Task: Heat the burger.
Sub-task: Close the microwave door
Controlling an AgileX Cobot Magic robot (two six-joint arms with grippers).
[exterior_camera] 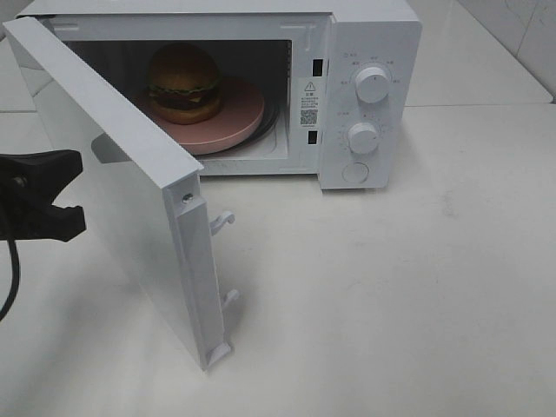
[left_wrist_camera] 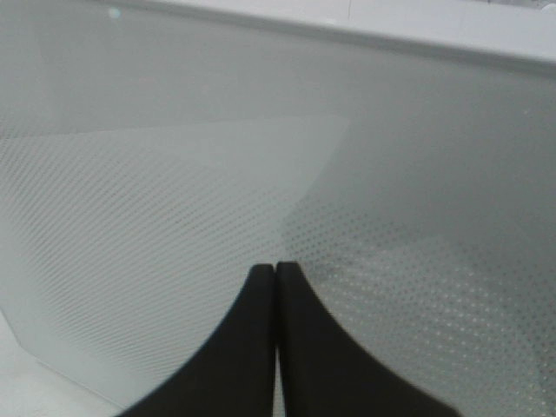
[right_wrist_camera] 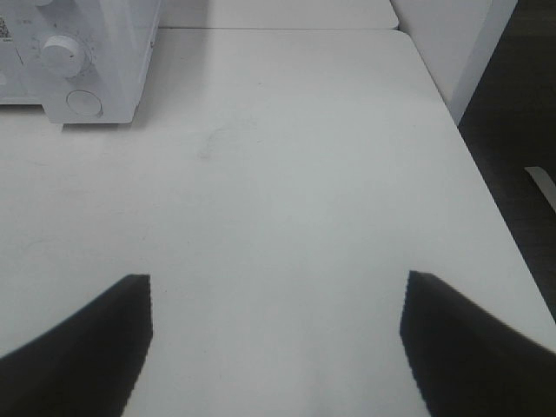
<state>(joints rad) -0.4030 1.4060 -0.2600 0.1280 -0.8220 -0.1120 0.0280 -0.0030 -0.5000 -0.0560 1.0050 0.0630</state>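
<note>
one burger (exterior_camera: 182,82) on one pink plate (exterior_camera: 239,123) inside one microwave (exterior_camera: 382,39), far beyond both grippers: left gripper (left_wrist_camera: 276,271) pinched closed, right gripper (right_wrist_camera: 276,291) spread apart.

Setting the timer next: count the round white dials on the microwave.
2: the upper white round dial sits near the panel's top, the lower white round dial just beneath it; none seem hidden.

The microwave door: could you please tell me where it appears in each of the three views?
Exterior high: the microwave door stands swung open, left of centre.
Left wrist: it fills the picture beyond the shut left hand.
Right wrist: not in it.
Shared landmark: the lower knob, in the exterior high and right wrist views.
</note>
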